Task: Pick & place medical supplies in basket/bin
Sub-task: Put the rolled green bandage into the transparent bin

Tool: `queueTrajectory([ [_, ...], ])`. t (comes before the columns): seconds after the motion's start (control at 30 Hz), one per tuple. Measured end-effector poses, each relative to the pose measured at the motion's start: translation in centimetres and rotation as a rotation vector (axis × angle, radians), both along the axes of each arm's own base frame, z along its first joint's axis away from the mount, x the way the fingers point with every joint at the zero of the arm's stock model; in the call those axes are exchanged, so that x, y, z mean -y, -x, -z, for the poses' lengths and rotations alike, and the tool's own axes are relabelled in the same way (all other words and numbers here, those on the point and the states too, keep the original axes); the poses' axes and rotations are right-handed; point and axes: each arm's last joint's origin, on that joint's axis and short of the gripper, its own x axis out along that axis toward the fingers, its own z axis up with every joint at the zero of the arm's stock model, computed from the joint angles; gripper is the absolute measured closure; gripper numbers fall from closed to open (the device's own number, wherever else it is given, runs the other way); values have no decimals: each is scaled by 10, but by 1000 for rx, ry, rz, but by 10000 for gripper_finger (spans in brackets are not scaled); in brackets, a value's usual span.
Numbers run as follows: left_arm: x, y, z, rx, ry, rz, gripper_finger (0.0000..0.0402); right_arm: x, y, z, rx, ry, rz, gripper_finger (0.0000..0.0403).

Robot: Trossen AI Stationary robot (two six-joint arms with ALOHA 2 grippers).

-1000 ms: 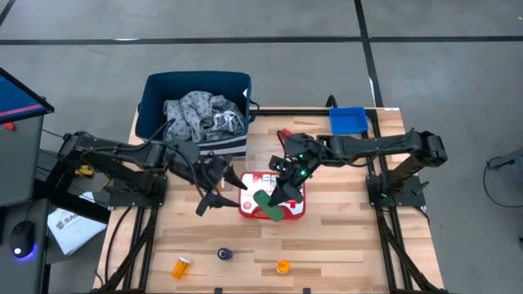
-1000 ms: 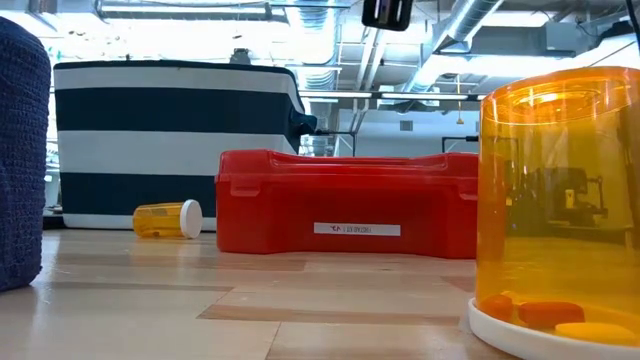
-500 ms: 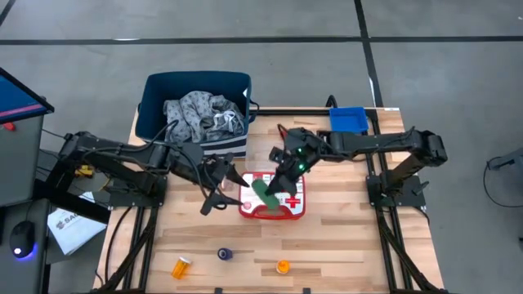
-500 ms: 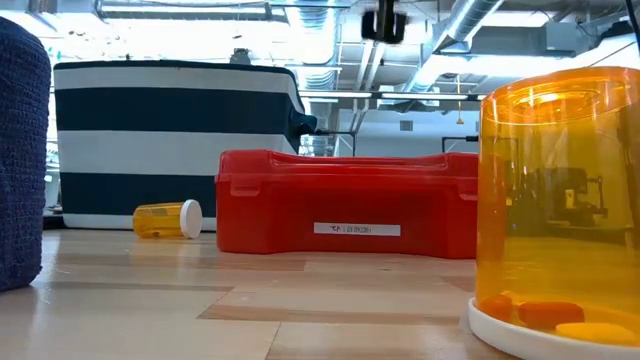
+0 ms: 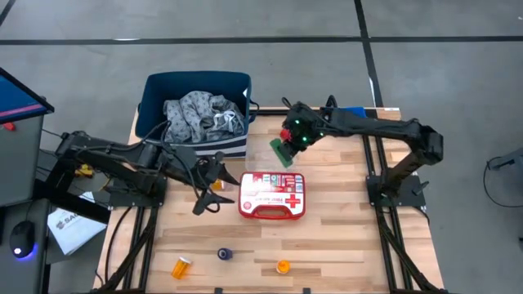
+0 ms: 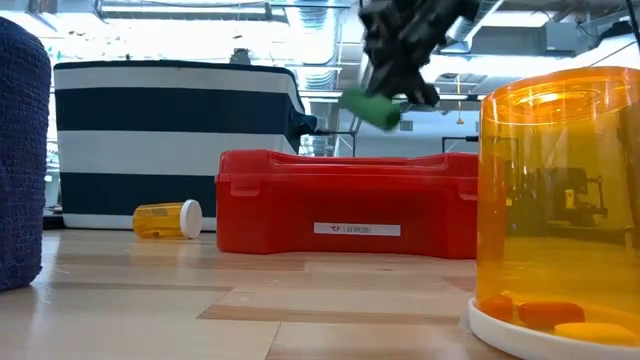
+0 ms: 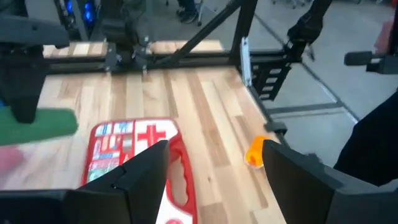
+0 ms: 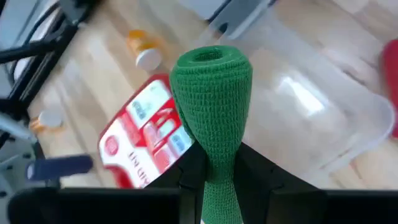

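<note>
Right gripper [image 5: 283, 150]: raised above the table between the basket and the first-aid case, fingers clamped on the green roll.
Green roll [image 8: 213, 93]: short cylinder of knitted, ribbed wrap with a hollow core; pinched near its lower half between two dark fingers [image 8: 191, 169]; also seen aloft over the case in the low view [image 6: 369, 107].
Left gripper [image 5: 214, 181]: high over the planks left of the case, fingers [image 7: 142, 171] spread wide, nothing between them.
Basket [image 5: 153, 104]: soft navy fabric, rectangular, white bands on its side; at the table's far left corner.
Cloth [image 5: 200, 114]: grey-white patterned, crumpled, lying inside the basket.
Bin [image 5: 351, 119]: small bright blue plastic tray at the far right corner, partly behind the right arm.
First-aid case [image 5: 271, 194]: red hard shell with white printed lid, flat at mid-table.
Pill bottles: translucent orange, one on its side [image 5: 181, 266] near the front left edge, one [image 5: 283, 266] upright at front centre.
Dark blue roll [image 5: 225, 255]: short cylinder between the two bottles.
Table [image 5: 343, 220]: pale butcher-block wood strips.
</note>
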Motion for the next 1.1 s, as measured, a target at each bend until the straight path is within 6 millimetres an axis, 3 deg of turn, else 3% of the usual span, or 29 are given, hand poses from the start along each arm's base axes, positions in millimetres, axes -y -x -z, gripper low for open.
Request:
queueTrajectory([
  [0.23,-4,13,-6,7,-7,-50,151,28,-8,29,-70,-111,63,341],
  [0.57,-2,28,-10,-5,-24,-68,151,55,-11,48,-83,-249,192,341],
  [0.7,1,30,-8,-25,-33,-59,151,59,-12,53,-92,-297,233,341],
  [0.9,2,30,-7,-33,-39,-67,151,65,-26,51,32,-373,336,341],
  [1.1,2,30,-7,-35,-36,-68,151,56,-47,64,67,-464,378,341],
])
